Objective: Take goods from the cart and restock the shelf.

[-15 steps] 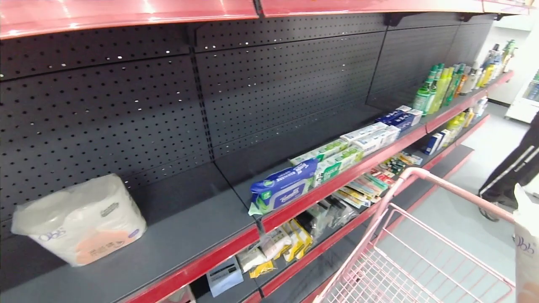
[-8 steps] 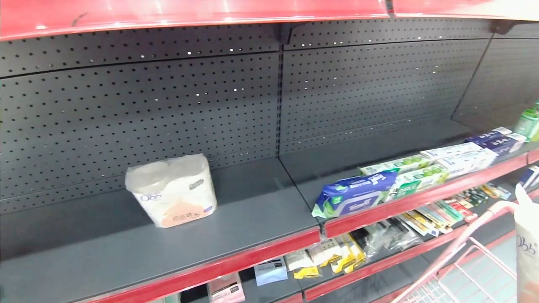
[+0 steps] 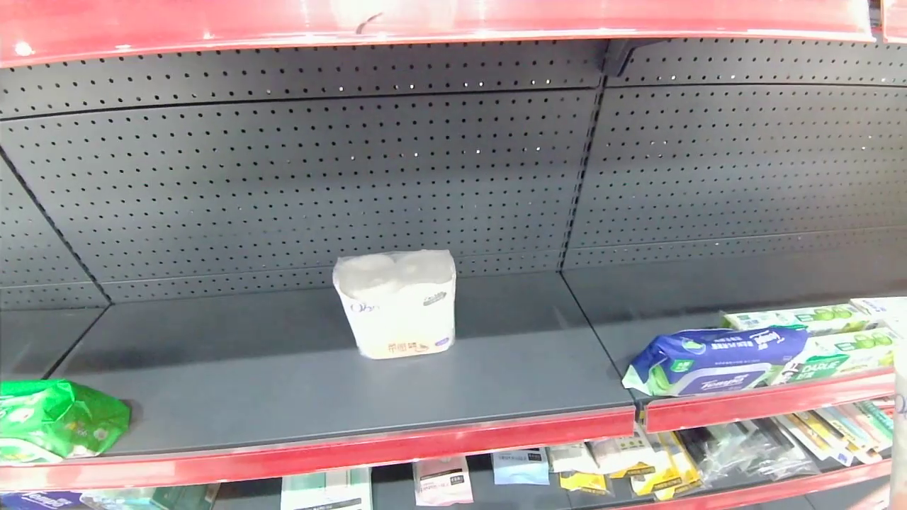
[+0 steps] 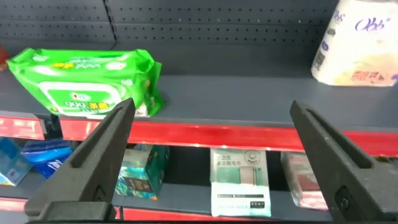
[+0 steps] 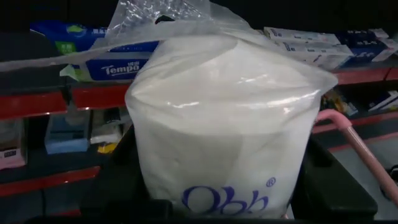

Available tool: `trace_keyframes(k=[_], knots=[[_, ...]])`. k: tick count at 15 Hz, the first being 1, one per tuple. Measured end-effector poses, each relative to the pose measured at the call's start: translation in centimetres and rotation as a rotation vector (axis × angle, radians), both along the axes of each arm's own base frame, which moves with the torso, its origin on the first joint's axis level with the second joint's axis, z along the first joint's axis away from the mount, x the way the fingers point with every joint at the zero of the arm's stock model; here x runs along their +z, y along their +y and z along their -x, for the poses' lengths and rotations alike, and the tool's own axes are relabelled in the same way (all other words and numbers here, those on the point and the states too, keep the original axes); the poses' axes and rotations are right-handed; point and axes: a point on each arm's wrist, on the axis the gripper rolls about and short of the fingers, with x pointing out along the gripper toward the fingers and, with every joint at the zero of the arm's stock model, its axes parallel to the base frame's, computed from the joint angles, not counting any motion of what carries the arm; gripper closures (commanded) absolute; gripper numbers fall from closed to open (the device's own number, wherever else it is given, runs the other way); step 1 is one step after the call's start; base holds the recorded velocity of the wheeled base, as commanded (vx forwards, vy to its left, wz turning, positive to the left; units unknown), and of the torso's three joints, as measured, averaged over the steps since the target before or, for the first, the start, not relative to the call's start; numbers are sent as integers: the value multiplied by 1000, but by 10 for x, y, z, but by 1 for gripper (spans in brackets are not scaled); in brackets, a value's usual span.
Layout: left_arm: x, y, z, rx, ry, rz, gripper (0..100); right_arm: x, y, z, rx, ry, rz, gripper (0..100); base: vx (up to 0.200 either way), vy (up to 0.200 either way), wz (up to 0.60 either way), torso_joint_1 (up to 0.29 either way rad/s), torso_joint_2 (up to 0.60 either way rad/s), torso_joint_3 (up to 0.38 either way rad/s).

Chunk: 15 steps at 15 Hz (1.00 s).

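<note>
Right gripper (image 5: 217, 155): jaws clamped on the two sides of the held roll pack (image 5: 217, 124), which is white rolls in clear film, upright, with the film bunched loose at its top. The pack sits at the near right, in front of the shelf and not on it. Pink cart handle (image 5: 356, 138) is just beside the held pack, on its right and lower. Left gripper (image 4: 211, 107): jaws wide apart with nothing between them, held in front of the red front edge (image 4: 186, 134) toward the left end of the shelf (image 3: 283, 382). Under that edge are small packets (image 3: 443, 480) and a white-and-green box (image 4: 239, 182); cannot tell how they are mounted. Front row on the shelf: green wipes pack (image 3: 57, 418) at the left end, standing on its long side near the edge. Blue wipes pack (image 3: 716, 358) lies at the front edge on the right. Its right end is just beside the green-and-white toothpaste boxes (image 3: 815, 319), which run on rightward; cannot tell whether they touch. Middle of the shelf: second roll pack (image 3: 395, 304), upright and standing alone, well apart from both wipes packs and set farther back than they are. Farthest: dark pegboard back (image 3: 319, 170), topped by the red upper shelf (image 3: 425, 18).
</note>
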Motion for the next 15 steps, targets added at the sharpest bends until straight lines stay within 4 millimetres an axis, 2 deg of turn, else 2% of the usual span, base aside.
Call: trace_keyframes(k=[5, 11, 13, 15], knots=[[0, -1, 0, -27, 0, 1, 0, -10, 1, 29, 61, -145, 3, 100, 0, 0, 0, 0, 0, 0], [3, -2, 0, -106, -6, -42, 0, -25, 2, 30, 118, -139, 2, 100, 0, 0, 0, 0, 0, 0], [20, -2, 2, -112, -42, -25, 0, -33, 3, 28, 118, -113, -17, 100, 0, 0, 0, 0, 0, 0], [54, -1, -3, -113, -54, 19, 0, -41, 2, 26, 108, -89, -35, 100, 0, 0, 0, 0, 0, 0]])
